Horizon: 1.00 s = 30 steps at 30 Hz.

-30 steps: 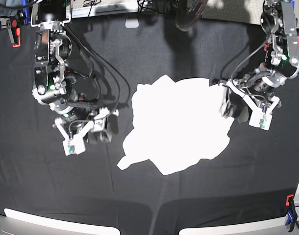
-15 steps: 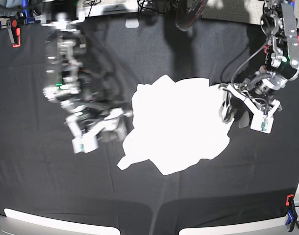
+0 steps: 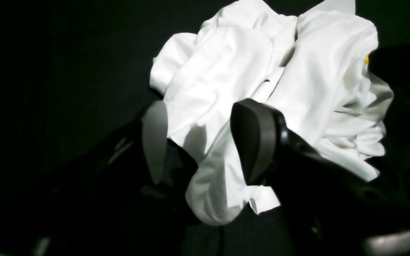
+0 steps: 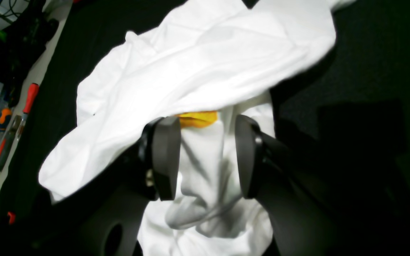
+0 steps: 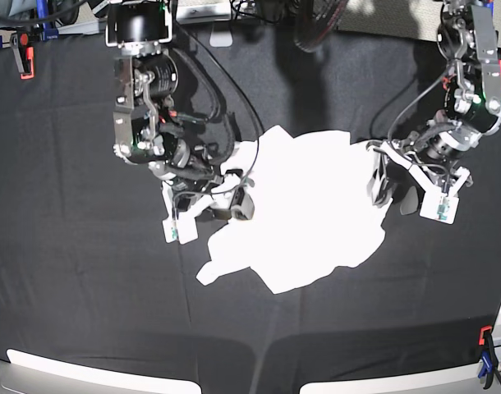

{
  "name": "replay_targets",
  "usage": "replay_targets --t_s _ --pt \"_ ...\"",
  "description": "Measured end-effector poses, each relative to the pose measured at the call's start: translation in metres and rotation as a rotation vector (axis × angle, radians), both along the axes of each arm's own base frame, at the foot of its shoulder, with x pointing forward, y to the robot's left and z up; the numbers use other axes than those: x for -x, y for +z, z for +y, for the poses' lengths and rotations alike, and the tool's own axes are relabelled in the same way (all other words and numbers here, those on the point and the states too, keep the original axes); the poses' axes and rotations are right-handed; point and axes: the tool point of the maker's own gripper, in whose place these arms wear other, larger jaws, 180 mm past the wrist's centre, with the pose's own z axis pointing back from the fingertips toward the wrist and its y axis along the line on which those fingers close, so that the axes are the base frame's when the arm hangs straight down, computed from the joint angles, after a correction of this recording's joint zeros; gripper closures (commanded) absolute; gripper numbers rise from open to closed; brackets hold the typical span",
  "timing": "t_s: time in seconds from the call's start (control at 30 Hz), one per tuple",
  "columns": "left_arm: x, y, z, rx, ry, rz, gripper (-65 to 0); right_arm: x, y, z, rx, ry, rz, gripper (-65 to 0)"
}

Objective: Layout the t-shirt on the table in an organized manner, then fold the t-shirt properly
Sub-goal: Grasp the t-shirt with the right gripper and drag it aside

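The t-shirt (image 5: 304, 209) lies crumpled, a white heap in the middle of the black table (image 5: 70, 287). My right gripper (image 5: 234, 199) is at its left edge. In the right wrist view that gripper (image 4: 206, 156) is open, its pads on either side of a fold of t-shirt (image 4: 198, 71) where a bit of yellow print (image 4: 196, 119) shows. My left gripper (image 5: 390, 185) is at the shirt's right edge. In the left wrist view it (image 3: 201, 142) stands open astride a bunched edge of t-shirt (image 3: 226, 71).
A red clip (image 5: 22, 51) sits at the table's far left edge and a red and blue clip (image 5: 485, 361) at the near right. Hand tools (image 4: 27, 103) lie beyond the table's side. Cables run along the back edge.
My right arm has swung in from the bare cloth on the base view's left to the shirt's left edge. My left arm has barely moved. The shirt keeps its shape.
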Motion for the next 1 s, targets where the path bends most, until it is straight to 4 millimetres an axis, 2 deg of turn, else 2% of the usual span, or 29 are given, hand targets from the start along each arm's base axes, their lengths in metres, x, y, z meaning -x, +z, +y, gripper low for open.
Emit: replay_targets --t_s 0.1,0.2,0.3,0.4,0.5,0.73,1.0 --pt "0.000 0.000 0.000 0.001 0.000 0.000 -30.5 -0.001 0.002 0.006 -0.016 0.000 -0.001 -25.0" --pt "0.000 0.000 0.000 0.000 0.000 0.000 -30.5 0.004 0.004 0.021 -0.063 0.042 0.024 -25.0" --pt "0.000 0.000 0.000 0.000 0.000 0.000 -30.5 0.013 0.017 0.044 -0.138 0.141 -0.009 -25.0" --pt "0.000 0.000 0.000 0.000 0.000 0.000 -30.5 0.015 0.026 0.053 -0.217 0.153 -0.009 -25.0" --pt "0.000 0.000 0.000 0.001 0.000 0.000 -30.5 0.016 0.026 0.053 -0.216 0.158 -0.004 -25.0" --pt "0.000 0.000 0.000 0.000 0.000 0.000 -30.5 0.015 0.010 0.045 -0.075 0.155 -0.003 -25.0" --pt "0.000 0.000 0.000 0.001 0.000 0.000 -30.5 0.011 0.007 0.039 -0.021 0.137 -0.028 -24.9"
